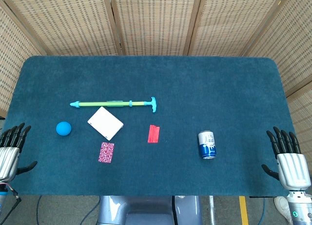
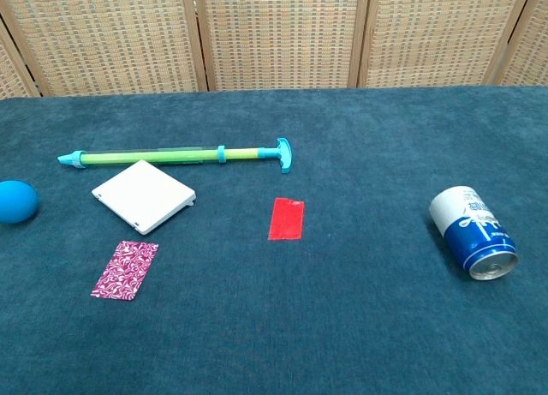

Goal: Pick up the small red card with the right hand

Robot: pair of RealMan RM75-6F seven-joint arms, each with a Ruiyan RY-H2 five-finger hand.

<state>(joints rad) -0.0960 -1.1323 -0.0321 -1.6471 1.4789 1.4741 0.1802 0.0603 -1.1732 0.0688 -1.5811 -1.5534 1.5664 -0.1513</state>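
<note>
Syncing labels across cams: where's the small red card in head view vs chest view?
Head view: the small flat red card lies just left of centre on the dark blue table cloth, below the T-handle of the green and cyan pump stick.
Chest view: red card sits near centre, below that same handle.
Shared landmark: the blue and white drink can, to the card's right in both.

blue ball at left | white square box beside it | green-cyan pump stick above | patterned pink card lower left | blue-white can tipped, at right
</note>
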